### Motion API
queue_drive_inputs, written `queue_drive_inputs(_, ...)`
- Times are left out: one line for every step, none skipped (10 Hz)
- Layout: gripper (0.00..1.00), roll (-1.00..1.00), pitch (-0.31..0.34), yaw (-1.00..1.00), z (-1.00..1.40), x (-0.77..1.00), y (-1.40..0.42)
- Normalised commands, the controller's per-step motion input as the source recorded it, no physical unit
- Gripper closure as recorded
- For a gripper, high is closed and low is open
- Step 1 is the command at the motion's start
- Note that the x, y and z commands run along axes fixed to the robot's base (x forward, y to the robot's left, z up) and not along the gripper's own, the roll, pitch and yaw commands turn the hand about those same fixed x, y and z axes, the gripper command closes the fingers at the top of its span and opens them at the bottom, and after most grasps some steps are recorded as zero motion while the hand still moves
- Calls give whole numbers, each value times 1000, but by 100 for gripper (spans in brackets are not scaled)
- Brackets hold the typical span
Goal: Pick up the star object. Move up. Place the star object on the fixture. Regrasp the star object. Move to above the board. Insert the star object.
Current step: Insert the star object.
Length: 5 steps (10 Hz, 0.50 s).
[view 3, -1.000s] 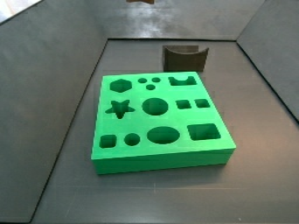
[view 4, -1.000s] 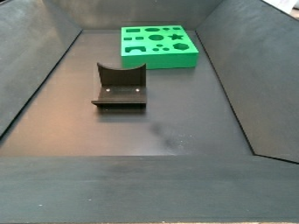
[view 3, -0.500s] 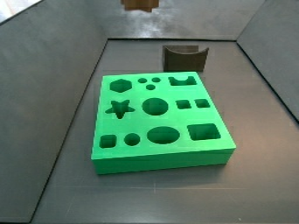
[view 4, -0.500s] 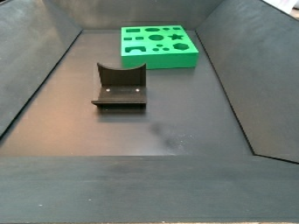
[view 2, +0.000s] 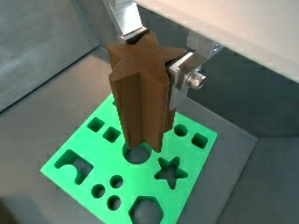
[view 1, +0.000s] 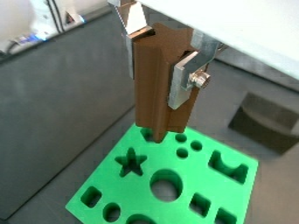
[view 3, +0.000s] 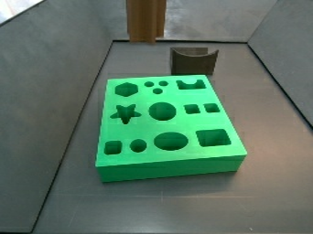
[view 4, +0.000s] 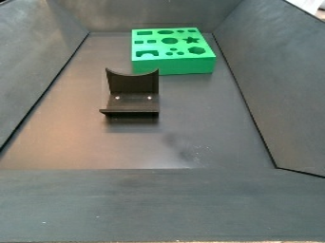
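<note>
My gripper (view 1: 158, 66) is shut on the brown star object (view 1: 158, 83), a tall star-section prism held upright between the silver fingers (view 1: 184, 80). Both wrist views show it hanging above the green board (view 1: 117, 188), and the star face shows in a wrist view (view 2: 140, 61). The board's star hole (view 1: 131, 162) lies below and to one side of the piece's lower end; it also shows in a wrist view (view 2: 173, 171). In a side view the star object (view 3: 145, 18) hangs high above the board's far edge (view 3: 141, 132), with the gripper out of frame.
The dark fixture (view 3: 193, 60) stands on the floor just behind the board, and it also shows in a side view (view 4: 131, 95). The board (view 4: 172, 59) has several other shaped holes. Grey walls slope up around the bin floor.
The star object has come down into the side view from the top edge, showing more of its length. The board and fixture have not moved.
</note>
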Motion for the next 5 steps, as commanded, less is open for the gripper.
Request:
queue_drive_inputs(100, 0, -203, -449, -623, -131, -140)
queue_drive_inputs(100, 0, -196, -466, -603, -140, -131)
queue_drive_inputs(100, 0, -190, -469, -583, -137, -120)
queue_drive_inputs(100, 0, -194, -460, -563, -114, -111)
queue_drive_inputs(100, 0, -184, -469, -566, -137, -97)
